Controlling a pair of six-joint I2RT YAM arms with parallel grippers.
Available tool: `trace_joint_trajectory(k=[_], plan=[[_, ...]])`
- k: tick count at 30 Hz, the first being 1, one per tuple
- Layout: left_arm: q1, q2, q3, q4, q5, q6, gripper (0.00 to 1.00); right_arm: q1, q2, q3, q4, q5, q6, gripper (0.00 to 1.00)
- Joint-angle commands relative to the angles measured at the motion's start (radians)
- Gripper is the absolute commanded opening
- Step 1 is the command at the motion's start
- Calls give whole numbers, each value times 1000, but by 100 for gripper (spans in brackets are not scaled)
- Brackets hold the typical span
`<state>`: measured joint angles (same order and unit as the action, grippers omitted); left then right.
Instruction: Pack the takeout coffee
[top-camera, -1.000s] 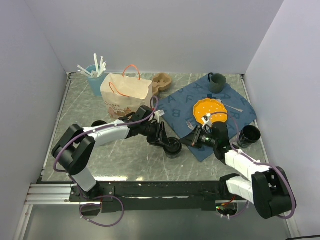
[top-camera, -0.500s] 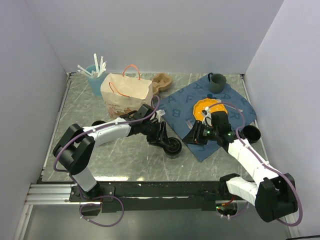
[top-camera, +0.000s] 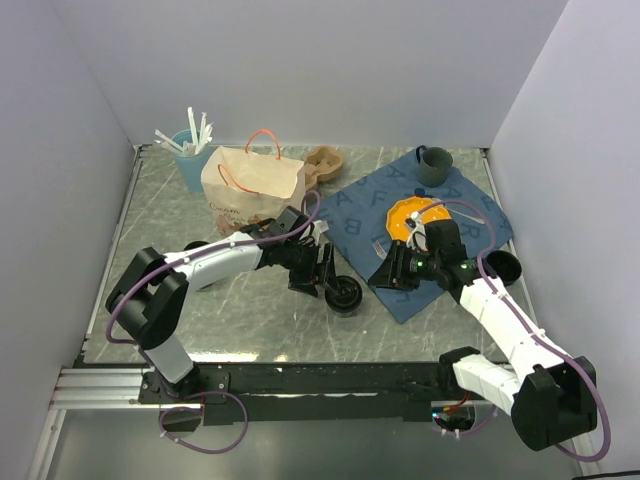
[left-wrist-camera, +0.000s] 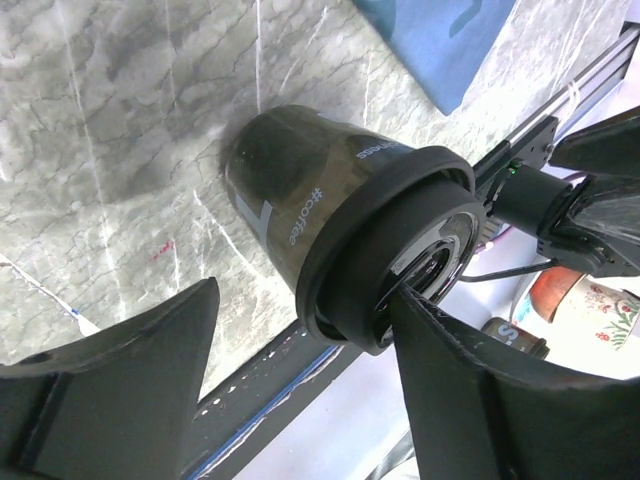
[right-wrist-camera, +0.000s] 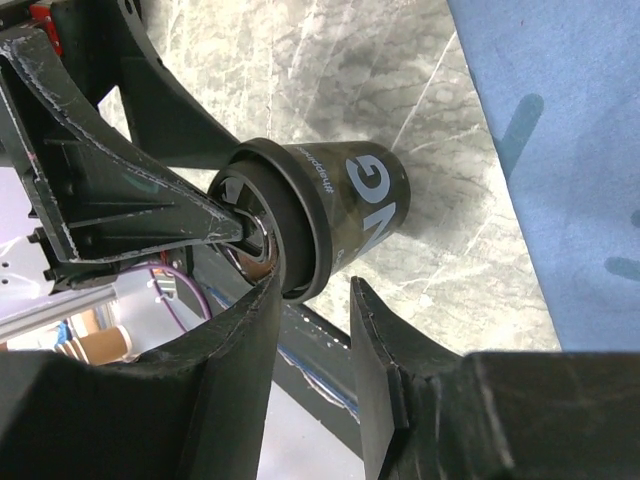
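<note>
The takeout coffee (top-camera: 346, 294) is a dark cup with a black lid and "#coffee" printed on its side. It stands on the marble table between both arms. In the left wrist view the cup (left-wrist-camera: 300, 190) sits just ahead of my left gripper (left-wrist-camera: 300, 300), which is open. One finger tip rests against the lid top, and the other finger is well clear of the cup. From the top view the left gripper (top-camera: 322, 278) is at the cup's left. My right gripper (top-camera: 386, 274) is open on the cup's right. Its fingers (right-wrist-camera: 250, 350) are just short of the lid's edge (right-wrist-camera: 290, 240) with nothing between them.
A paper bag (top-camera: 252, 185) with orange handles stands at the back left beside a light-blue cup of white sticks (top-camera: 190, 152). A blue lettered cloth (top-camera: 360, 205) carries an orange plate (top-camera: 412, 215) and a teal mug (top-camera: 433, 165). An open black cup (top-camera: 497, 268) stands at the right.
Both grippers have opened wider. The left jaws have spread off the cup. The right arm has lifted and drawn back a little. The cup has stayed in place.
</note>
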<state>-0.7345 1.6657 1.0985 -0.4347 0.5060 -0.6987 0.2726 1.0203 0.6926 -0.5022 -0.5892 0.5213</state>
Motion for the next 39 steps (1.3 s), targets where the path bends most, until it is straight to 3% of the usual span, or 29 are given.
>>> trace_joint_trajectory(k=[1,13,18,22,26,39], plan=[[-5,-41,40,-27,-20,27,78,7,-25,44,-16,22,-17,42],[-5,-44,130,-39,-40,41,89,22,-14,68,-39,49,-23,42],[-5,-90,136,-134,-164,76,84,82,32,172,-102,126,-14,39],[-5,-164,71,-127,-250,79,71,151,86,243,-101,134,5,32],[-5,-202,-26,-43,-210,68,63,186,136,243,-38,62,46,22],[-6,-142,-104,143,-112,38,57,191,264,170,27,43,46,19]])
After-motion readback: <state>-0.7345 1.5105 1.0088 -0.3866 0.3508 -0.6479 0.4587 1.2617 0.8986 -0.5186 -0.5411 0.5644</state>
